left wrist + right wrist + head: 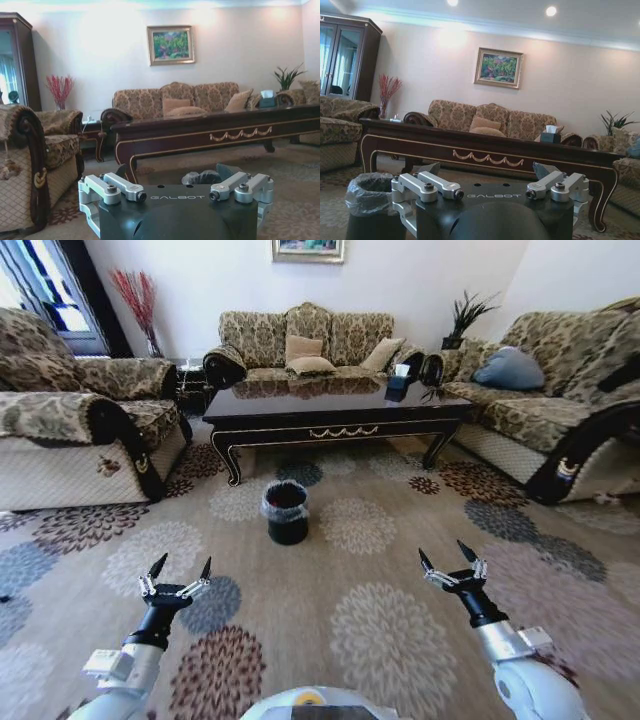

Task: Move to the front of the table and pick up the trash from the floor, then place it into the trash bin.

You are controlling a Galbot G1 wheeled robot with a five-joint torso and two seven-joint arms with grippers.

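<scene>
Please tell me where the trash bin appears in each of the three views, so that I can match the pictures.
Head view: the trash bin stands on the carpet before the table.
Left wrist view: its bag-lined rim peeks above the gripper body.
Right wrist view: it is beside the gripper body, close.
Shared landmark: the table.

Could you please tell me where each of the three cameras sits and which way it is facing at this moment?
Head view: from the robot's head, looking forward and down at the carpet, the trash bin and the table; left gripper and right gripper both open.
Left wrist view: low, facing the table's front and the back sofa; its own gripper body below.
Right wrist view: low, facing the table, the bin close by.
All views share table and bin.
</scene>
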